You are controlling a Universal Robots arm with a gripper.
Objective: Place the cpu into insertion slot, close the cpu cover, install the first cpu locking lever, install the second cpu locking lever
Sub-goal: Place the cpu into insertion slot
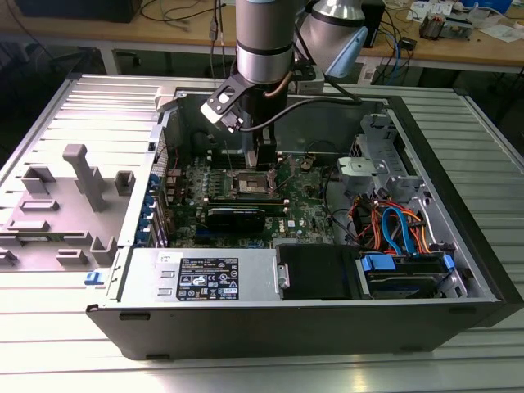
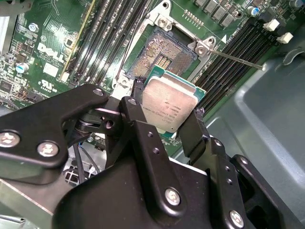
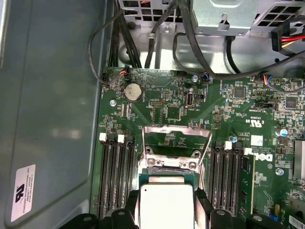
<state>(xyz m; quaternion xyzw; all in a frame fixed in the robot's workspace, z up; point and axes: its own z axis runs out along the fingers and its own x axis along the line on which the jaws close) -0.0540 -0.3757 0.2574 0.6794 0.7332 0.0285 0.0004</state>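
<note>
My gripper [image 2: 167, 114] is shut on the cpu [image 2: 169, 101], a flat square chip with a silver-grey top, its black fingers [image 2: 194, 131] pressing on two opposite edges. The cpu hangs just above the insertion slot [image 2: 164, 53], whose dark contact field lies bare inside a silver rim. In the first wrist view the cpu [image 3: 165, 206] sits low over the insertion slot [image 3: 169, 164], and the cpu cover [image 3: 176, 128] stands swung up behind it. A thin locking lever [image 2: 238, 59] sticks out sideways from the socket. In the exterior view the gripper [image 1: 264, 168] reaches down into the open computer case over the green motherboard [image 1: 307, 214].
Long black memory slots [image 3: 116, 176] flank the socket on both sides. The case's grey wall [image 3: 52, 109] rises close beside them. Cables [image 1: 393, 225], a drive cage [image 1: 377, 155] and the power supply [image 1: 209, 277] crowd the case's other parts.
</note>
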